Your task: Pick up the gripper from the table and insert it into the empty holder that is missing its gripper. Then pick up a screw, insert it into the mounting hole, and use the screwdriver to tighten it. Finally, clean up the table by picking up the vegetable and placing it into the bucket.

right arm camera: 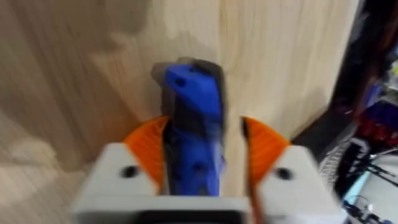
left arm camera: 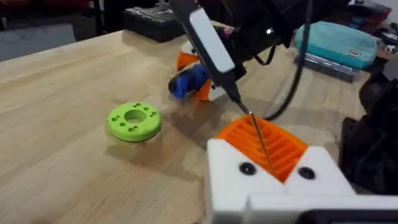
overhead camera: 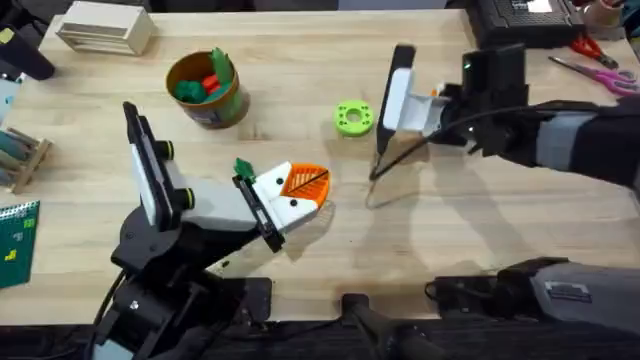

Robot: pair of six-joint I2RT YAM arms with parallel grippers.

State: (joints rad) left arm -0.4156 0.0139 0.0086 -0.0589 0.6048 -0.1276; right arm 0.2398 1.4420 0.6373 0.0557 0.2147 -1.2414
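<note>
Between the parted orange ribbed pads [right arm camera: 261, 146] of the right gripper [right arm camera: 200, 155], the screwdriver with the thick blue cylindrical handle [right arm camera: 189, 124] lies on the pale wooden table [overhead camera: 470, 230], its thin dark shaft reaching toward the left gripper [overhead camera: 295, 195]. Whether the left gripper's fingers are apart, I cannot tell. Stiff and light by the look of it, the screwdriver is best held round its fat handle.

Pale wood-grain worktop [overhead camera: 300, 120], evenly lit, soft shadows across it. Pale wooden box [overhead camera: 104, 28] at far left corner. Red-handled scissors [overhead camera: 598, 62] and black keyboard-like device [overhead camera: 525, 18] at far right. Green card [overhead camera: 17, 240] at left edge. Teal pouch [left arm camera: 339, 40] beyond the worktop. Surroundings behind dark, indistinct.
</note>
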